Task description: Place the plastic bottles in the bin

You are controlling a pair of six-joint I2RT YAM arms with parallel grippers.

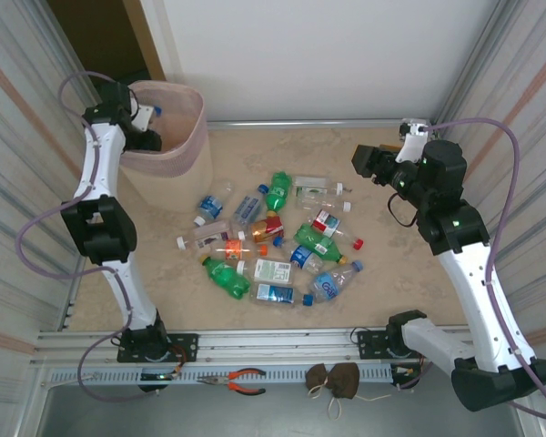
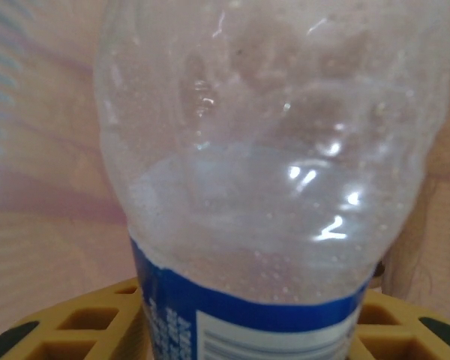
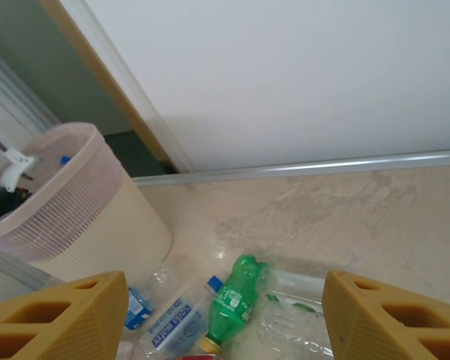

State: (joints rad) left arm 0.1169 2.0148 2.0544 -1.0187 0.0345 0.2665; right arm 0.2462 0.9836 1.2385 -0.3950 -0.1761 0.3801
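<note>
My left gripper (image 1: 144, 126) hangs over the rim of the pale-pink bin (image 1: 184, 138), shut on a clear bottle with a blue label (image 2: 270, 187). That bottle takes up most of the left wrist view, and the gripper (image 2: 247, 334) clamps its label between yellow fingers (image 2: 67, 326). Several plastic bottles (image 1: 273, 241), clear and green, lie in a heap mid-table. My right gripper (image 1: 368, 162) hovers open above the back right of the table. In the right wrist view it (image 3: 225, 319) looks down on a green bottle (image 3: 236, 300), with the bin (image 3: 82, 217) at left.
Orange-handled pliers (image 1: 238, 381) and a brown pouch (image 1: 335, 381) lie on the front rail by the arm bases. Corrugated walls close in both sides, and a white panel (image 3: 300, 82) stands behind the table.
</note>
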